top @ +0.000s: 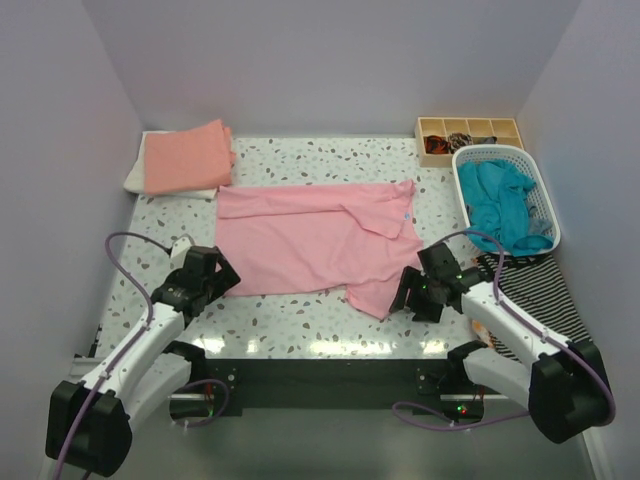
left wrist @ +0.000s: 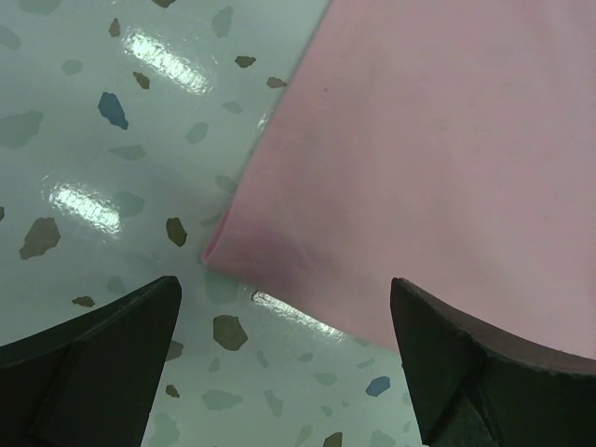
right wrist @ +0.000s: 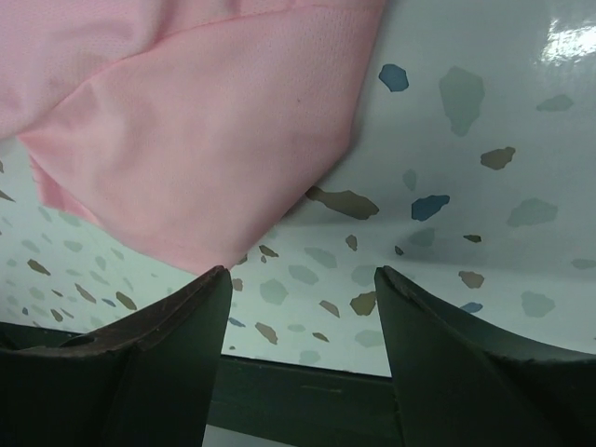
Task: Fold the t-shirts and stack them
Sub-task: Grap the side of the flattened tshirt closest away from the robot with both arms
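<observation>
Your left gripper (top: 212, 276) (left wrist: 284, 289) is standing with its fingers (left wrist: 102, 358) spread wide and is gripping nothing. The near left corner of the light pink t-shirt (top: 300, 240) (left wrist: 447, 140) is lying flat on the speckled table (top: 300, 325), just ahead of the gap between those fingers. You cannot tell whether the tips are touching the table.

Your right gripper (top: 408, 296) (right wrist: 300, 272) is also holding its fingers (right wrist: 466, 354) apart, with only bare table between them. The shirt's loose sleeve (top: 372, 295) (right wrist: 186, 149) is lying just beyond its left finger. At the far left corner, a folded salmon-orange t-shirt (top: 185, 155) is resting on a white one (top: 135, 180), and a teal t-shirt (top: 505, 205) is sitting in the white basket (top: 546, 200) on the right.
</observation>
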Controlling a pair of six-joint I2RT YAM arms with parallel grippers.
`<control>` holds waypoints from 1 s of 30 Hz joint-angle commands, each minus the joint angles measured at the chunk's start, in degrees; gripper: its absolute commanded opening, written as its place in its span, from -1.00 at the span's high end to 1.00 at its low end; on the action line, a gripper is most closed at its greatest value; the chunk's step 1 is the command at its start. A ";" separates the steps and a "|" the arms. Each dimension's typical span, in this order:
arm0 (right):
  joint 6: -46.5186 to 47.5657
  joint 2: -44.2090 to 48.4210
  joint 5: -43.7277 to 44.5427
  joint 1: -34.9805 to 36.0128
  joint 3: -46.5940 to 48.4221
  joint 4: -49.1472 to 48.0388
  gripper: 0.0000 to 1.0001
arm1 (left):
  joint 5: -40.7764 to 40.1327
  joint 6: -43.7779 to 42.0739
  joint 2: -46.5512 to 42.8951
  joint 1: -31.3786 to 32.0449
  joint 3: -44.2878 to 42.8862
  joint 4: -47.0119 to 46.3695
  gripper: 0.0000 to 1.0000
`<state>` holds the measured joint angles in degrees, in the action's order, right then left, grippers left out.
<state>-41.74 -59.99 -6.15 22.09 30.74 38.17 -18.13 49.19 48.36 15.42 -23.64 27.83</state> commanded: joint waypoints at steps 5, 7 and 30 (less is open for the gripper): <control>-4.67 -3.73 -3.86 0.59 -3.05 -10.13 -0.29 | -4.63 3.63 -0.55 0.05 0.52 0.82 -0.99; -5.55 -4.35 -4.83 0.68 -3.93 -13.11 -0.26 | -4.81 3.98 -0.37 0.05 0.78 0.38 -0.97; -4.58 -5.93 -4.92 0.85 -3.76 -14.71 -0.06 | -4.19 5.74 3.67 0.05 6.94 -8.58 0.25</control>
<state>-46.87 -65.25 -11.55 22.50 27.38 24.77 -20.60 54.41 50.46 15.42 -18.13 22.48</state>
